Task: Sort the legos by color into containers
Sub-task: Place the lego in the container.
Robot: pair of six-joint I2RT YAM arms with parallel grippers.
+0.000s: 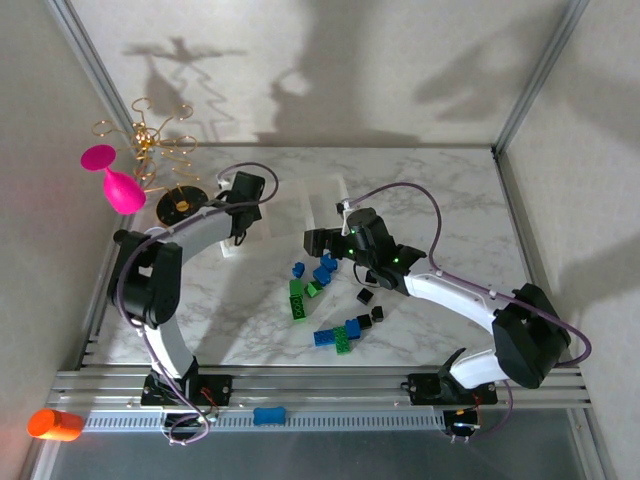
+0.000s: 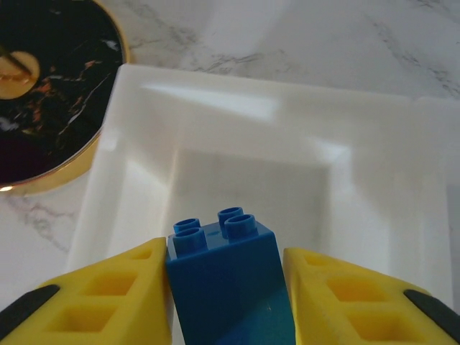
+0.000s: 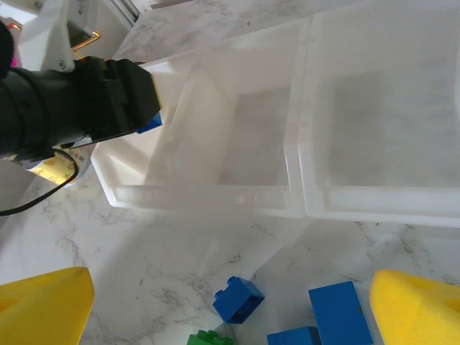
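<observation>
My left gripper [image 2: 226,291] is shut on a blue studded brick [image 2: 224,277] and holds it over the end compartment of the clear whitish tray [image 2: 215,80]. In the top view this gripper [image 1: 241,222] hangs at the tray's left end [image 1: 318,196]. My right gripper [image 3: 230,305] is open, its yellow fingers [image 3: 43,309] wide apart above loose bricks: a small blue one [image 3: 238,298], larger blue ones [image 3: 336,310] and a green one [image 3: 208,338]. The two tray compartments [image 3: 296,195] ahead of it look empty. Blue [image 1: 325,270], green [image 1: 298,300] and tiny black [image 1: 365,296] legos lie scattered mid-table.
A round black-and-gold dish [image 2: 43,93] sits right beside the tray's left end. A pink glass [image 1: 118,185] and gold wire stand [image 1: 160,140] are at the back left. A blue clip [image 1: 268,415] and orange object [image 1: 55,424] lie on the front metal rail.
</observation>
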